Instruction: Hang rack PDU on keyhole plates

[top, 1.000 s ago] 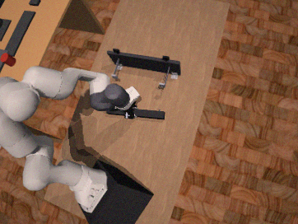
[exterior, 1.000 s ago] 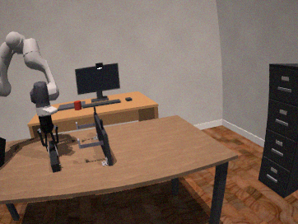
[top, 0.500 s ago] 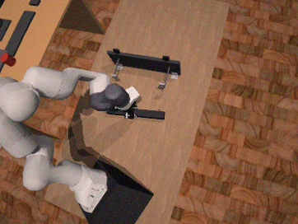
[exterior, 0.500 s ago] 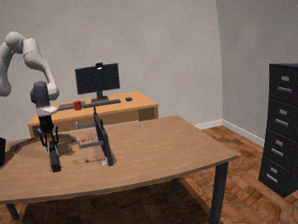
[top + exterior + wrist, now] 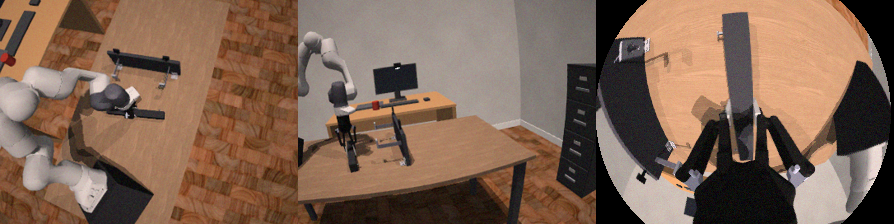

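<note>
Wrist view: gripper (image 5: 744, 137) clamped on PDU (image 5: 740, 70) lying on table (image 5: 796, 50). Grasp step done; next, lift and carry toward keyhole plates (image 5: 165, 78), buttons facing slots

The surface (image 5: 181, 136) is a long wooden top with a curved front edge, standing on dark legs over a parquet floor (image 5: 255, 123). Directly on it lies a dark strip (image 5: 148, 114), flat on the wood. Just beyond the strip stands a black upright panel (image 5: 144, 62) on small metal feet. Near the strip's other side, at the surface's end, sits the arm's black base block (image 5: 123, 202).
</note>
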`<state>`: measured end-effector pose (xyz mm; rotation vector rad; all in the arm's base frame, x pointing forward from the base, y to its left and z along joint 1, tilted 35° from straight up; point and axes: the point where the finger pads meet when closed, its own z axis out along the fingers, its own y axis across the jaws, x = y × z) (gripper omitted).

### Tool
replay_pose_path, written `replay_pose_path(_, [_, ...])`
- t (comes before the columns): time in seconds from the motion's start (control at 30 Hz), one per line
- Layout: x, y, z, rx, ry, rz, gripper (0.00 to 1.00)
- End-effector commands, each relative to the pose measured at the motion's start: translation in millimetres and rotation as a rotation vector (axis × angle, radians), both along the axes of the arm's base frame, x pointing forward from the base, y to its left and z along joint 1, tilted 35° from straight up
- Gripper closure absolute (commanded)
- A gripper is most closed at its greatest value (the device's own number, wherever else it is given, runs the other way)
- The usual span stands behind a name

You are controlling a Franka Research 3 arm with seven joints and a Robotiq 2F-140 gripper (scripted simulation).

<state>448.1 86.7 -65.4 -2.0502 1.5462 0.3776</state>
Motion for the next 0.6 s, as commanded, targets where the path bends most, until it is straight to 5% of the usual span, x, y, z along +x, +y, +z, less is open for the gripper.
replay_pose_path(0.0, [1.0, -2, 1.8, 0.0, -0.003, -0.001, 1.0])
replay_pose_path(0.57, [-2.6, -23, 31.3, 0.0, -0.003, -0.001, 1.0])
